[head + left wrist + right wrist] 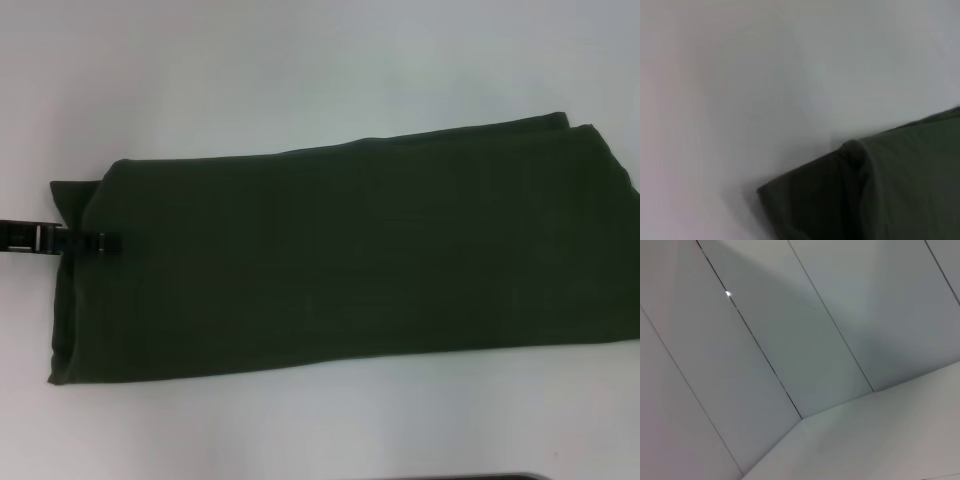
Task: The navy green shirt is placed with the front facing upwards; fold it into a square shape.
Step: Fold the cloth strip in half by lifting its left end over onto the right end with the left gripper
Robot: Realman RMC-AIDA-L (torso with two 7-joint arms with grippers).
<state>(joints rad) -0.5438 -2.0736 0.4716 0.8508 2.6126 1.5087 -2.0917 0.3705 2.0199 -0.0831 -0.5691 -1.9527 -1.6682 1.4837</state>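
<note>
Fingers of the left gripper point(100, 243) are open at the navy green shirt point(350, 260) (smooth, long rectangle).

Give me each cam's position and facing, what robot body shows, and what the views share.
Head: on the robot's head, looking down at the navy green shirt, folded into a long band on the white table; left gripper at its left end.
Left wrist: on the left arm, close over that shirt end; no fingers show.
Right wrist: faces white wall panels; no robot parts.
Shared: head and left wrist both show shirt and table.
</note>
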